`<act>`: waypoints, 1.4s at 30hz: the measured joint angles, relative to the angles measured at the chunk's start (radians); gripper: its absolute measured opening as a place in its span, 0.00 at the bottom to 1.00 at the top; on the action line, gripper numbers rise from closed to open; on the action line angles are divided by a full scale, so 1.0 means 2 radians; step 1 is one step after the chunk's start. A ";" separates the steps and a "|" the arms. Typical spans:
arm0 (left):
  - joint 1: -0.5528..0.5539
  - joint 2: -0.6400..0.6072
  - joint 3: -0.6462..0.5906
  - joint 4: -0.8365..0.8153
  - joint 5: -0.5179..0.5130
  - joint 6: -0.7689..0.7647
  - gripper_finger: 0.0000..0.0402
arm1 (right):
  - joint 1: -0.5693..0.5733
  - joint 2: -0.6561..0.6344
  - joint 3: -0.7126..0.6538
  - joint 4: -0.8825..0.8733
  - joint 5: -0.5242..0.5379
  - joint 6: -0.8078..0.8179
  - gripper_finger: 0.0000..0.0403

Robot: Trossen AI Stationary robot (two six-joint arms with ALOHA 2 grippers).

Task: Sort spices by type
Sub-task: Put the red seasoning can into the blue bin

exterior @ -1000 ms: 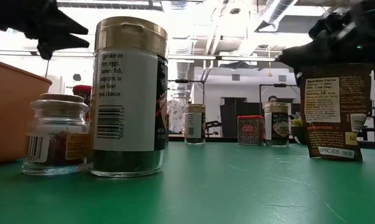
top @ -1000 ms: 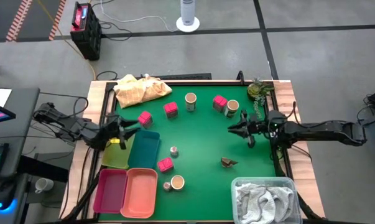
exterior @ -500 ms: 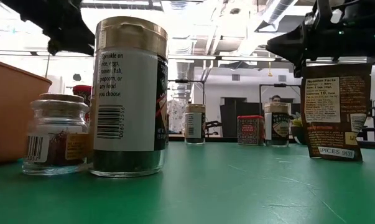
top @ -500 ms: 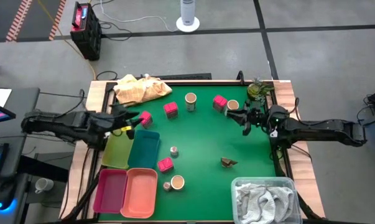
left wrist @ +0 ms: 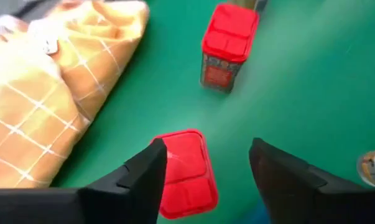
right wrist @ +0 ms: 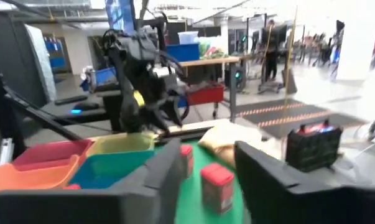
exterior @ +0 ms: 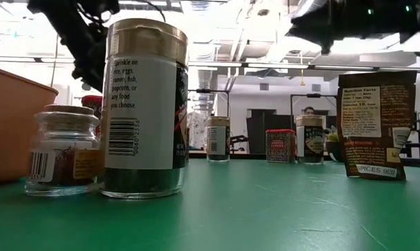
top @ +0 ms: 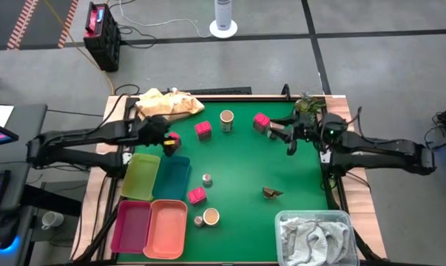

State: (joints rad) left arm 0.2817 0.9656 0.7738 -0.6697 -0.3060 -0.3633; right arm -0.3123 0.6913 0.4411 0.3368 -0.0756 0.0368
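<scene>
My left gripper (top: 163,134) hovers open just above a pink-red packet (top: 173,140) beside the yellow cloth. In the left wrist view that packet (left wrist: 186,173) lies between my spread fingers, with a second packet (left wrist: 227,45) farther off. My right gripper (top: 276,131) is open with nothing in it at the back right, next to another red packet (top: 261,120). It covers the spot where a jar stood. A tan-lidded jar (top: 227,118), a grey-capped jar (top: 206,179), a red packet (top: 197,195), a tan-lidded jar (top: 211,216) and a brown piece (top: 271,193) stand loose on the green mat.
Several trays sit at the front left: yellow-green (top: 140,177), teal (top: 172,177), pink (top: 132,225), orange (top: 167,227). The yellow cloth (top: 167,106) lies at the back left. A clear bin with a towel (top: 311,236) stands front right, a small plant (top: 308,106) back right.
The left gripper moved back from the trays to above the packet by the cloth. The right gripper moved back and up over the jar. Both opened wider.
</scene>
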 joint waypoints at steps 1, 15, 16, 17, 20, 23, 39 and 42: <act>0.010 0.013 0.006 -0.001 0.012 0.005 0.58 | -0.002 0.002 0.014 -0.012 0.001 -0.008 0.54; 0.082 0.141 0.058 -0.059 0.062 0.024 0.66 | -0.014 0.016 0.062 -0.066 0.005 -0.019 0.75; 0.085 0.146 0.058 -0.059 0.064 0.024 0.66 | -0.014 0.015 0.062 -0.065 0.005 -0.019 0.75; 0.087 0.151 0.058 -0.059 0.070 0.025 0.66 | -0.013 0.015 0.062 -0.064 0.005 -0.019 0.75; 0.089 0.162 0.058 -0.059 0.089 0.026 0.66 | -0.010 0.015 0.062 -0.074 0.005 -0.019 0.75; 0.089 0.166 0.058 -0.058 0.090 0.028 0.66 | -0.010 0.015 0.062 -0.076 0.005 -0.019 0.75; 0.088 0.213 0.058 -0.075 0.097 0.108 0.62 | 0.003 0.015 0.062 -0.074 0.004 -0.021 0.75; 0.087 0.215 0.057 -0.078 0.098 0.122 0.51 | 0.006 0.015 0.062 -0.073 0.004 -0.022 0.75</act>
State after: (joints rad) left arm 0.4564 1.3956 0.8883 -0.8254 -0.1095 -0.1187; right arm -0.3006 0.7208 0.5659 0.1913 -0.0669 -0.0066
